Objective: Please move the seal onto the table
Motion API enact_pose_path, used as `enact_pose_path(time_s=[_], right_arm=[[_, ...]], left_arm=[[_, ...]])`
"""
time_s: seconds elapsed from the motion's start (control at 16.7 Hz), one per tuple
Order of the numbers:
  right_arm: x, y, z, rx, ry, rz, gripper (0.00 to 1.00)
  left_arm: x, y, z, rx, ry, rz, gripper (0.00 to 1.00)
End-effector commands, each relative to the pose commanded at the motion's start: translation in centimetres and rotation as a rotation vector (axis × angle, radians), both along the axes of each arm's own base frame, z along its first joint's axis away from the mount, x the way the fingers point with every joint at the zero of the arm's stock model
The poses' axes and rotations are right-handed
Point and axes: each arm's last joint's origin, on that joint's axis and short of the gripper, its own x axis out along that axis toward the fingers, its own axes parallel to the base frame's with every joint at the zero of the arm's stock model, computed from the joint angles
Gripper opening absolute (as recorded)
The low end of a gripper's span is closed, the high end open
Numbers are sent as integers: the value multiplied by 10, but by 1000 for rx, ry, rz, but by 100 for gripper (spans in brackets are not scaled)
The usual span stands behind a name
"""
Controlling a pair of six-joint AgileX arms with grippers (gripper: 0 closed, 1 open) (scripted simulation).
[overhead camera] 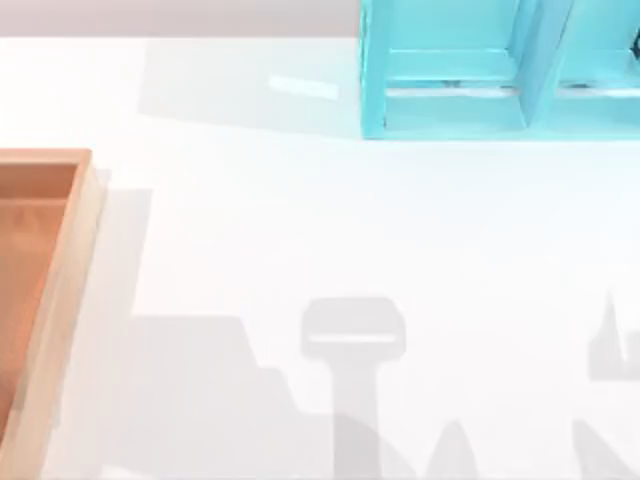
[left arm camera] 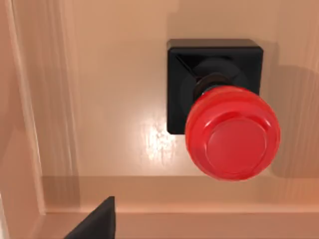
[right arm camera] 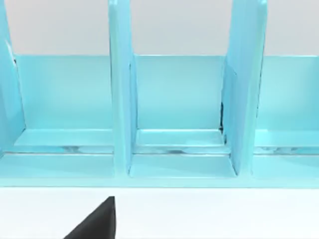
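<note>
The seal (left arm camera: 232, 132) stands upright on the floor of the wooden tray (left arm camera: 109, 99), close to a corner of it. Its glossy red knob rises over a black square base. My left gripper (left arm camera: 94, 221) hovers above the tray, looking down on the seal and apart from it; a black part of it shows at the picture's edge. In the top view the tray (overhead camera: 70, 290) lies at the left edge of the white table (overhead camera: 300, 230). My right gripper (right arm camera: 94, 221) hangs over the table, facing the shelf.
A light-blue shelf unit (overhead camera: 470, 70) stands at the back right of the table, its open compartments (right arm camera: 174, 99) facing forward. Grey shadows of the arms fall on the table's front half. The tray's raised rim (overhead camera: 85, 230) borders the table surface.
</note>
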Motion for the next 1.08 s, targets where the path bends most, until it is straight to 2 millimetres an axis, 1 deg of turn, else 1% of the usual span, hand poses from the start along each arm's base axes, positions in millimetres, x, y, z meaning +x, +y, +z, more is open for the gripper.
enact_pose_path(time_s=[0.06,0.18,0.3,0.54,0.66,0.72,0.96,1.08], right_arm=[[0,0,0,0,0,0,100],[0,0,0,0,0,0,100],[0,0,0,0,0,0,100],[0,0,0,0,0,0,100],[0,0,0,0,0,0,100],[0,0,0,0,0,0,100],[0,0,0,0,0,0,100],[0,0,0,0,0,0,100]], left_arm=[[0,0,-1,0,1,1,100],[1,1,-12,-2,6,3,100],[3,2,-31,-2,5,4,100],[4,3,-78,3,-9,4,100],[1,2,-95,0,-2,4,100],[0,2,-99,-1,2,4,100],[0,2,-100,-1,2,4,100],[0,2,-100,-1,2,4,85]])
